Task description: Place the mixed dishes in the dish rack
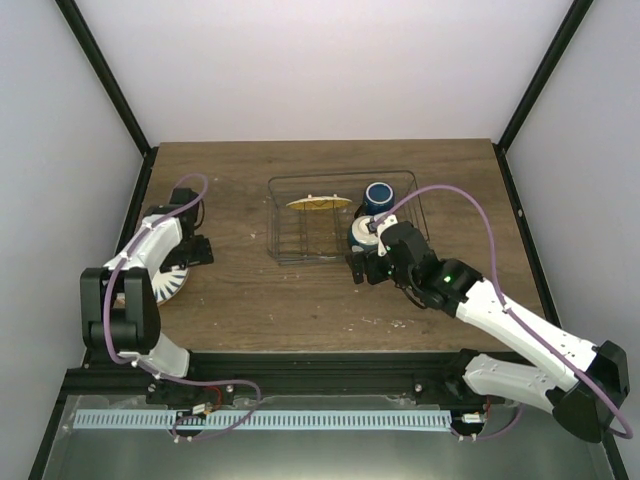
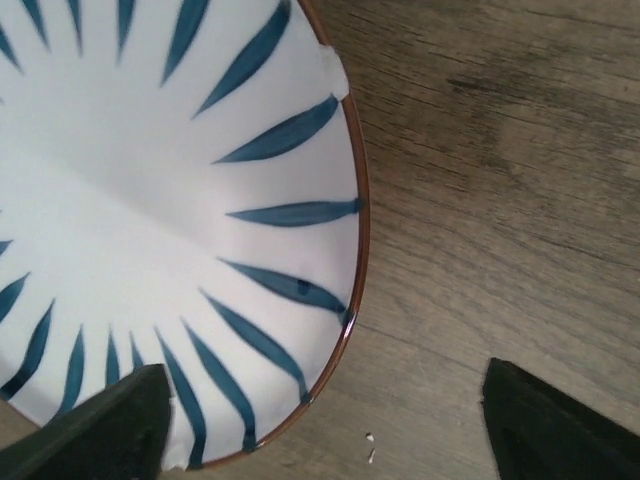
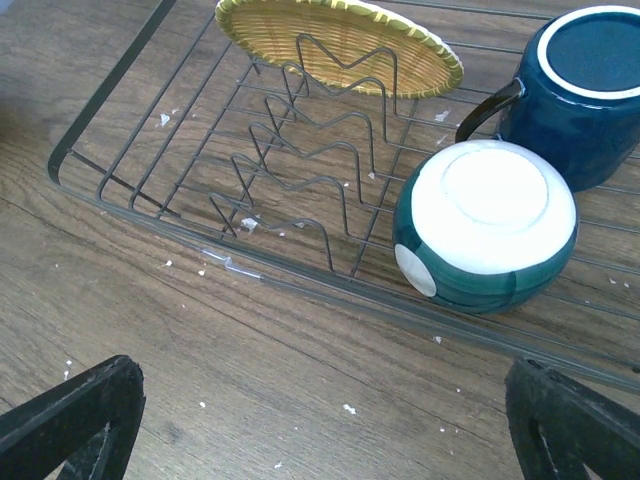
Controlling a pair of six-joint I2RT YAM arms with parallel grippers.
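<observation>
Left wrist: my left gripper point(image 2: 325, 425) open astride white striped plate point(image 2: 150, 200) rim, left edge of table point(image 2: 500, 200); shallow pinch may slip.

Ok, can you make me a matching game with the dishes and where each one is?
Things:
1. yellow woven-pattern plate
2. dark blue cup
3. white-and-teal bowl
4. white plate with dark blue stripes

Places:
A. on the wooden table, outside the grey wire dish rack
B. propped up on edge inside the rack
C. upside down at the rack's near edge
D. in the rack, just beyond the bowl

Pairs: 1-B, 2-D, 3-C, 4-A
</observation>
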